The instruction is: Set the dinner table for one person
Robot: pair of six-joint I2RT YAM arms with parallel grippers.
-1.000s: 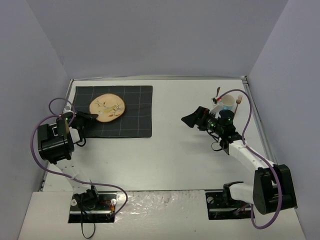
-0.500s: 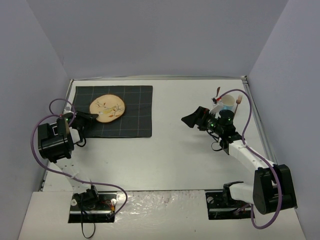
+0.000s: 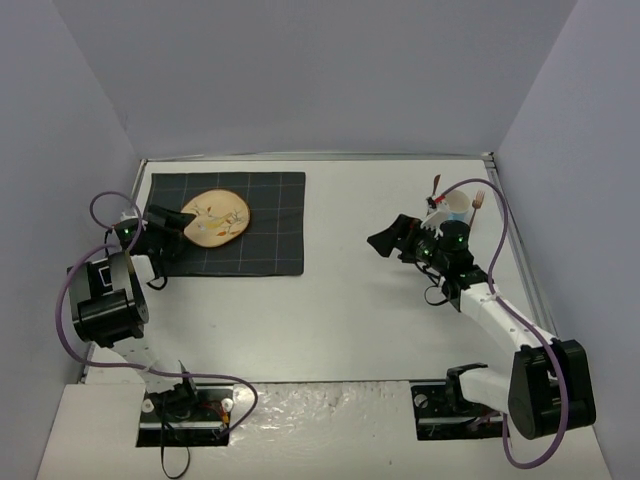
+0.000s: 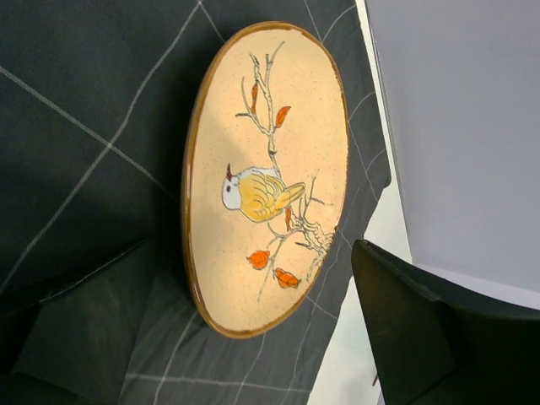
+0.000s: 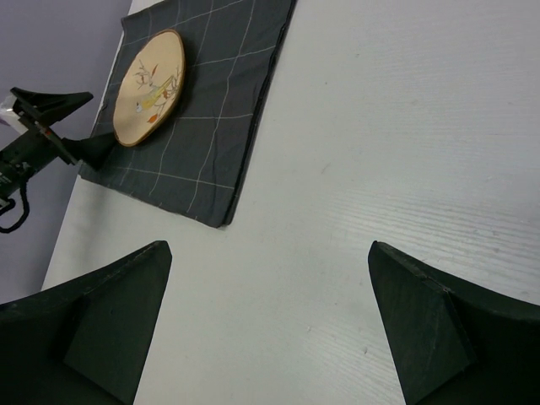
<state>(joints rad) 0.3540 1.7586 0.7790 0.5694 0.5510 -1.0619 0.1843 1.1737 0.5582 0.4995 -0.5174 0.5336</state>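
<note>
Grey walls enclosed a white bench [image 3: 340, 310], the dinner table of the task, which filled most of the overhead view. At its far left lay a dark grid-lined placemat [image 3: 270, 225] carrying a tan plate [image 3: 215, 217] painted with a bird. The left pincer [image 3: 175, 222] stood with jaws apart at the plate's edge; we could not tell whether it touched. The right pincer [image 5: 266, 253] hung apart and empty over bare bench. A cup [image 3: 455, 207] with utensils on either side stood at the far right, well apart from the plate. We judged the setting begun: placemat and plate laid, cup and utensils left to bring across.
</note>
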